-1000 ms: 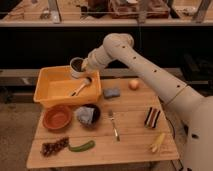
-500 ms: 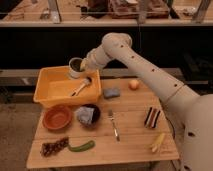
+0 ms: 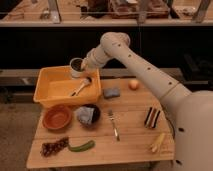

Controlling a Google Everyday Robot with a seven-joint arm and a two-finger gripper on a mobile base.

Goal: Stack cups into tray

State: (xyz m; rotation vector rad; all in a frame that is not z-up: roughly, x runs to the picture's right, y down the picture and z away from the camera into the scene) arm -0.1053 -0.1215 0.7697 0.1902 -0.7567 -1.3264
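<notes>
A pale cup (image 3: 76, 67) with a dark inside hangs upright over the back right part of the yellow-orange tray (image 3: 50, 92). My gripper (image 3: 83, 67) reaches in from the right at the end of the white arm (image 3: 135, 60) and is shut on the cup's right side. Whether a second cup sits nested inside the held one I cannot tell. Inside the tray lies a pale utensil (image 3: 81, 86) with a dark head.
On the wooden table (image 3: 130, 145) in front of the tray stand an orange-brown bowl (image 3: 57, 117) and a dark bowl with grey cloth (image 3: 87, 114). A fork (image 3: 114, 125), grey sponge (image 3: 111, 93), peach (image 3: 133, 84), dark striped item (image 3: 152, 117), green vegetable (image 3: 81, 146) lie around.
</notes>
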